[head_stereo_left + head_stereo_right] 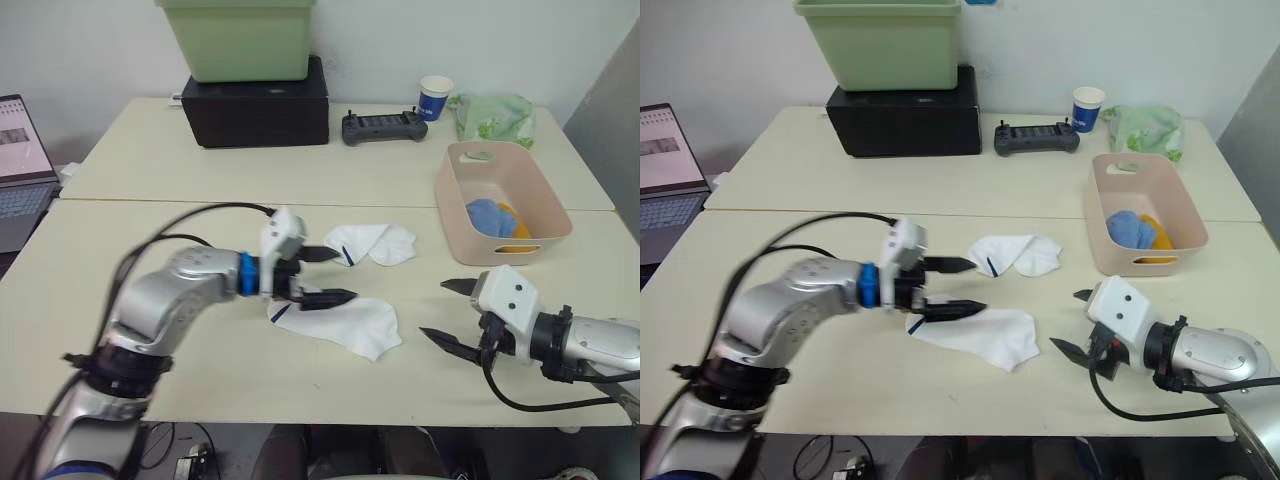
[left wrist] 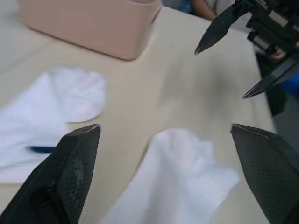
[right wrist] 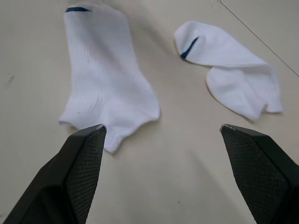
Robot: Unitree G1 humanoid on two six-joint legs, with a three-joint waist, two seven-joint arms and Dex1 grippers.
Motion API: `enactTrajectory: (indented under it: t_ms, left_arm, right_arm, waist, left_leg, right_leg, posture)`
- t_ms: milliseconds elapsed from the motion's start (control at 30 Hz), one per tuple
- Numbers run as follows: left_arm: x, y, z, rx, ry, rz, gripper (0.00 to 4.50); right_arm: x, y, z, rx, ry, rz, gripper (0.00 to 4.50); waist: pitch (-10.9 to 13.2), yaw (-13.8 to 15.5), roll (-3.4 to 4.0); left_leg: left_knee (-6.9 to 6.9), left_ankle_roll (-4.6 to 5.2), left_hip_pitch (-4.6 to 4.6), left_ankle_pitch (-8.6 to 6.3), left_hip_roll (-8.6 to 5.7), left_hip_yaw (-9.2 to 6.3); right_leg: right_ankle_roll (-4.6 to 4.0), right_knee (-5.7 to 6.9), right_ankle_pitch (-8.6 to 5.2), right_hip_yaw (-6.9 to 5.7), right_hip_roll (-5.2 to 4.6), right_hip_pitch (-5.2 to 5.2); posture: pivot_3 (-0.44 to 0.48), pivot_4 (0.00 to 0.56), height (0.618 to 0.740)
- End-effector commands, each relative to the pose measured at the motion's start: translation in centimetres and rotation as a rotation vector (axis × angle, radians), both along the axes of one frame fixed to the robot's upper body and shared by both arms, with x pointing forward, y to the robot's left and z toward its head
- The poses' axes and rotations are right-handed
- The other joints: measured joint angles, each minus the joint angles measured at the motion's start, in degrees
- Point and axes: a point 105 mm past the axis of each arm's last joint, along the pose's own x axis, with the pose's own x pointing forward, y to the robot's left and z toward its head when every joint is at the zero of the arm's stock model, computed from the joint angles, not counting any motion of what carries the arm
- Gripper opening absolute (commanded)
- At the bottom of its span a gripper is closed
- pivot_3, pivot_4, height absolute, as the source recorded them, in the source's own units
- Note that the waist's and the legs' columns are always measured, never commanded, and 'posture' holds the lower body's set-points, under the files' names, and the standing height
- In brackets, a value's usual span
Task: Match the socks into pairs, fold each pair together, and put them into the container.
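Left hand (image 1: 333,275): fingers spread wide, gripping nothing, poised above the toe end of the near white sock (image 1: 345,322).
Right hand (image 1: 447,312): fingers spread wide, empty, low over the table (image 1: 150,170) just beyond that sock's cuff.
Near white sock: flat on the table, long axis crosswise, marked toe toward the robot's left, cuff toward its right.
Far white sock (image 1: 372,243): just behind, bent or partly folded, apart from the near one.
Container (image 1: 505,200): pink tub at right rear, blue and orange socks inside, seemingly paired.
Risk: closing on one thin layer could drag the sock rather than lift it; a cuff-only pinch would let the toe trail and skew the pairing.
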Motion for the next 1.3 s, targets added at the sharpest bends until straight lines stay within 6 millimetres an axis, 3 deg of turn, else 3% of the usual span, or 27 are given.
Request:
enactTrajectory:
  t_ms: [33,267,533,633,867,967,1067,1300]
  left_arm:
    - [-0.2,2.7,-0.8,0.129,-0.09,-0.076,4.45]
    - [-1.3,6.4,-4.9,0.421,-0.216,-0.277,4.45]
    - [0.7,5.8,-7.6,0.489,-0.479,-0.341,4.45]
    - [0.7,5.7,-8.2,0.497,-0.504,-0.368,3.86]
    - [0.6,5.7,-8.5,0.504,-0.507,-0.381,1.61]
    - [0.5,5.8,-8.6,0.502,-0.494,-0.372,0.78]
    - [0.3,5.8,-8.5,0.495,-0.477,-0.366,0.0]
    - [-0.5,5.8,-8.1,0.482,-0.413,-0.368,0.0]
  right_arm:
    - [-0.5,1.3,0.0,-0.002,-0.038,0.056,4.2]
    - [-1.4,2.8,-1.4,-0.026,-0.021,0.126,4.2]
    - [-1.7,4.4,-2.0,-0.081,-0.087,0.184,4.2]
    - [-1.3,5.1,-2.6,-0.139,-0.141,0.228,4.2]
    - [-1.0,5.9,-5.6,-0.202,-0.129,0.305,4.2]
    - [-0.5,5.7,-6.7,-0.199,-0.098,0.29,3.68]
    - [0.0,5.5,-7.1,-0.196,-0.094,0.284,2.62]
    - [0.6,5.5,-6.8,-0.134,-0.072,0.268,0.11]
  waist:
    - [0.01,0.12,0.01]
    - [0.03,0.12,0.05]
    - [0.03,0.15,0.05]
    - [0.0,-0.04,0.09]
    - [0.0,-0.06,0.1]
    - [0.0,-0.09,0.09]
    - [0.0,-0.16,0.09]
    - [0.0,-0.2,0.1]
  left_leg:
    - [0.0,0.0,-0.02,0.0,0.0,-0.01]
    - [0.01,0.22,-0.12,-0.12,-0.04,-0.04]
    - [0.08,0.24,-0.16,-0.13,-0.05,-0.12]
    - [0.08,0.24,-0.08,-0.13,-0.05,-0.1]
    - [0.09,0.24,0.0,-0.13,-0.05,-0.11]
    - [0.1,0.24,0.0,-0.13,-0.05,-0.11]
    - [0.1,0.24,0.0,-0.13,-0.04,-0.11]
    - [0.11,0.24,0.01,-0.13,-0.04,-0.12]
  right_leg:
    - [0.0,-0.06,0.0,-0.01,0.0,0.01]
    - [0.0,-0.1,0.0,-0.06,-0.09,-0.05]
    - [0.0,-0.05,0.01,-0.16,-0.09,-0.07]
    - [0.0,0.07,0.0,-0.14,-0.09,-0.07]
    - [0.0,0.15,0.0,-0.16,-0.09,-0.02]
    - [0.0,0.18,0.0,-0.16,-0.08,-0.03]
    - [0.0,0.19,0.0,-0.16,-0.08,-0.04]
    - [0.0,0.2,0.0,-0.16,-0.07,-0.03]
  posture:
    - [0.0,0.15,0.725]
    - [0.0,0.15,0.725]
    - [0.0,0.15,0.725]
    - [0.0,0.15,0.725]
    - [0.0,0.15,0.725]
    - [0.0,0.15,0.725]
    - [0.0,0.15,0.725]
    - [0.0,0.15,0.725]
